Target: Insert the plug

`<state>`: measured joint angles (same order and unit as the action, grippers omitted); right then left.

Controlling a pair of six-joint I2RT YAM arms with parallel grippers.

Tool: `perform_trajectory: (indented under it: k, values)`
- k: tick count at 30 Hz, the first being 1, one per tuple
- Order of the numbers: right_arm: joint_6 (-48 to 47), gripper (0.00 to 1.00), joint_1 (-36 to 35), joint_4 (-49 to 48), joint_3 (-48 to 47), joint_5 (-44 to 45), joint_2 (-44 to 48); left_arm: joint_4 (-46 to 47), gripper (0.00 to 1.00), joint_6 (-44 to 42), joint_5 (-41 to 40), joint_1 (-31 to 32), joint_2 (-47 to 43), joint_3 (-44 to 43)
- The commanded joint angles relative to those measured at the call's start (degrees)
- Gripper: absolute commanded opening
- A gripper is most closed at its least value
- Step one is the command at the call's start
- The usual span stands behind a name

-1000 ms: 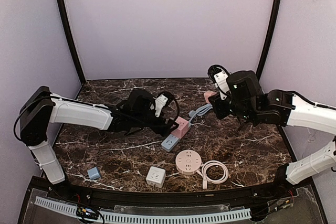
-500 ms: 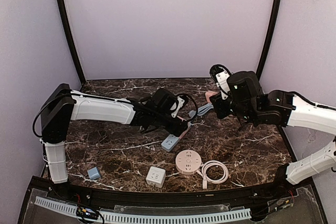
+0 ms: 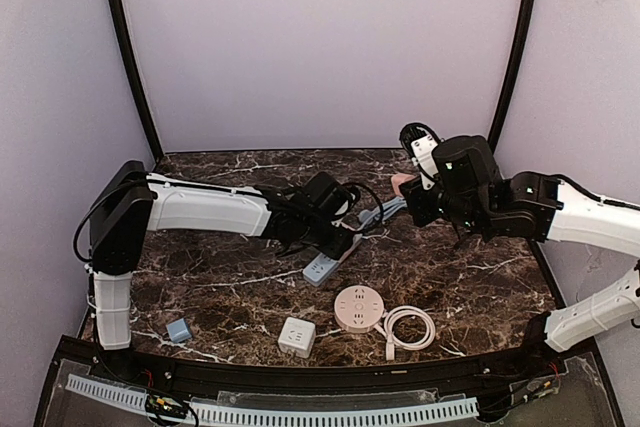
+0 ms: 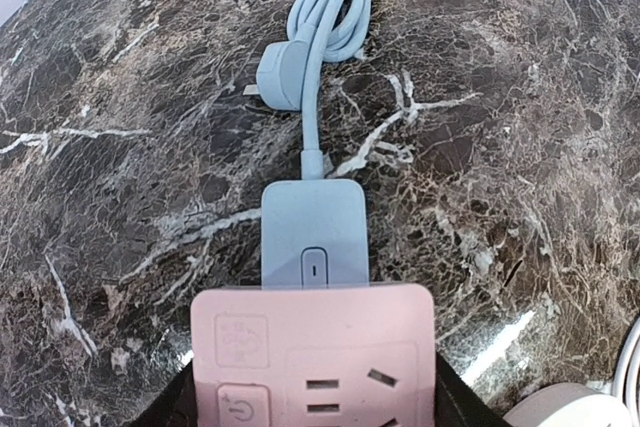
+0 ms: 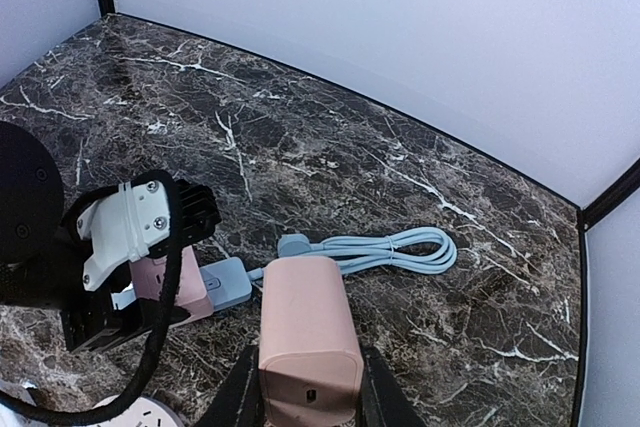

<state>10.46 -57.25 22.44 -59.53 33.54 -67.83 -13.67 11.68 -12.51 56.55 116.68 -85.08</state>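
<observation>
My left gripper is shut on a pink socket block, which fills the gap between its dark fingers. The block sits over a light blue power strip, whose near end shows in the top view; I cannot tell if they touch. The strip's blue plug and coiled cable lie on the table beyond. My right gripper is shut on a pink charger plug and holds it above the table, right of the strip.
A round pink socket with a white coiled cable lies near the front. A white cube socket and a small blue cube sit at the front left. Purple walls enclose the dark marble table.
My left arm has reached further right over the blue strip, and its wrist now hides the pink socket block from above. The right arm has barely moved.
</observation>
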Motion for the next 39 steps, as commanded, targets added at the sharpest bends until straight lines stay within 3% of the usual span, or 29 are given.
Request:
perform_trajectory:
  k: [1, 6, 10, 13, 17, 20, 29, 31, 33, 34, 36, 39]
  values:
    - [0.53, 0.00, 0.48, -0.92, 0.85, 1.95, 1.05, -2.97, 0.34, 2.49, -5.53, 0.19, 0.07, -1.23]
    - [0.63, 0.00, 0.48, -0.90, 0.91, 1.97, 1.04, -2.49, 0.28, 7.78, -12.06, -0.33, -1.96, 0.68]
    - [0.49, 0.00, 0.48, -0.79, 0.31, 1.40, 0.96, -0.79, 0.25, 17.09, -13.45, -2.70, -4.96, 5.10]
    - [0.61, 0.00, 0.48, -0.55, -0.11, 0.71, 1.35, -0.24, 0.11, 24.30, -13.49, -4.52, -5.82, 7.85]
    - [0.49, 0.00, 0.55, -0.64, -0.02, 0.53, 1.70, -5.51, 0.04, 35.41, -17.61, -5.42, -4.97, 7.02]
    - [0.61, 0.00, 0.52, -0.56, -0.05, 0.25, 1.44, -14.73, 0.04, 44.84, -22.76, -5.65, -3.74, 3.86]
    - [2.70, 0.00, 0.50, 3.84, -2.06, -0.17, 0.60, -12.78, 0.13, 49.27, -19.01, -3.76, -1.55, 1.96]
    - [3.10, 0.00, 0.50, 4.62, -2.11, -0.56, 1.08, -12.94, 0.20, 48.88, -19.04, -3.25, -0.94, 1.15]
    - [3.34, 0.00, 0.53, 5.12, -2.14, -0.89, 1.53, -13.19, 0.37, 47.89, -18.96, -2.85, -0.35, 0.00]
    - [3.46, 0.00, 0.48, 5.25, -2.09, -1.01, 1.70, -13.21, 0.50, 47.20, -18.71, -2.65, -0.16, -0.70]
    - [3.62, 0.00, 0.51, 5.71, -2.20, -0.88, 1.83, -13.22, 0.63, 46.32, -18.39, -2.52, 0.34, -1.53]
    - [3.93, 0.00, 0.48, 6.27, -2.71, -0.95, 1.84, -13.16, 0.71, 45.20, -17.52, -2.53, 0.56, -2.40]
